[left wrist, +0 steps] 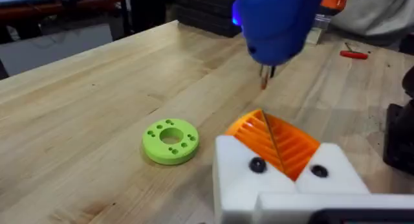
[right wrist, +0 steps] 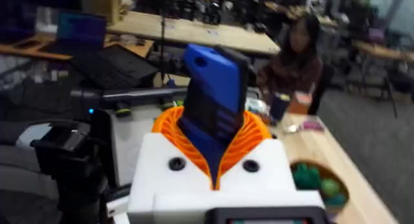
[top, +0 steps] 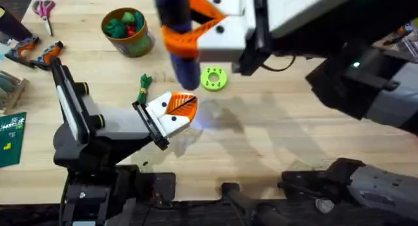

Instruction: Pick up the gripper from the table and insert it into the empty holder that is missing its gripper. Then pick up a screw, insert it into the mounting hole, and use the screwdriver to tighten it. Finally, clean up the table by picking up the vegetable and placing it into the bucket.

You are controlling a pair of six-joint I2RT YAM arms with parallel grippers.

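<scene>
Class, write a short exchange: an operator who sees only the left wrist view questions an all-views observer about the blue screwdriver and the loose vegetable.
Operator: What is holding the blue tool above my fingers?
Observer: The right gripper is clamped on the screwdriver.
Operator: Where is the vegetable?
Observer: The vegetable lies on the table, outside the bucket, close to the left gripper.

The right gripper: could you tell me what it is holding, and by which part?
The right gripper clamps the bright blue pen-shaped screwdriver by its body, between the orange ribbed pads, bit pointing down.
</scene>
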